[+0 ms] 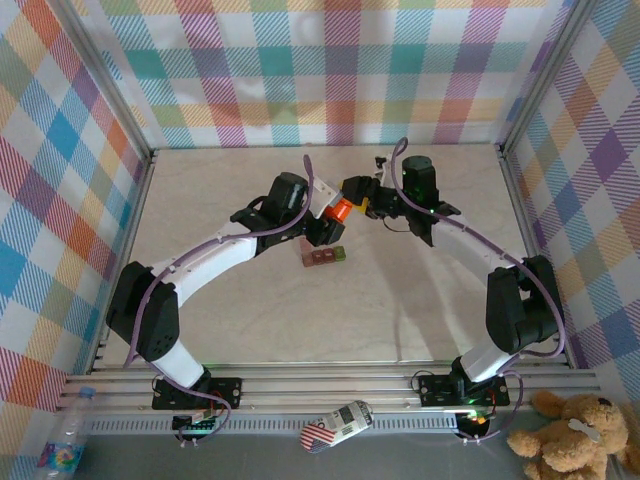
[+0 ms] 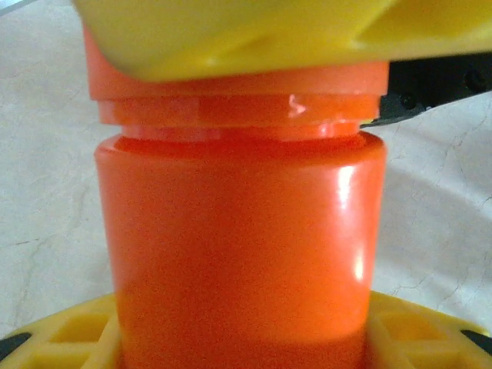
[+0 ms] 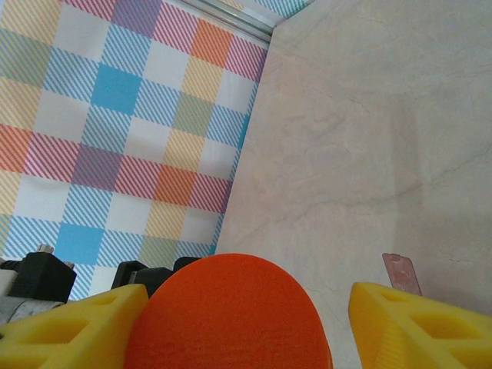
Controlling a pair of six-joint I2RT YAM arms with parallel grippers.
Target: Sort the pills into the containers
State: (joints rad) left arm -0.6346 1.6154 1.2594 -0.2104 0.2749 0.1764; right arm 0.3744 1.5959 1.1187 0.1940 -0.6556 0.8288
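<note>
Uncapping step: L gripper (image 1: 320,226) clamps orange bottle (image 1: 340,210) above table centre. R gripper (image 1: 358,199) straddles cap (image 3: 231,307), grip can't tell. Containers (image 1: 325,257) at table centre. Next: twist cap off w/o spilling pills.

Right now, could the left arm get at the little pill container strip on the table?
Probably not yet. The strip lies uncovered on the table just beside it, but the left hand is closed on the orange bottle, whose cap sits between the fingers of the right hand.
</note>
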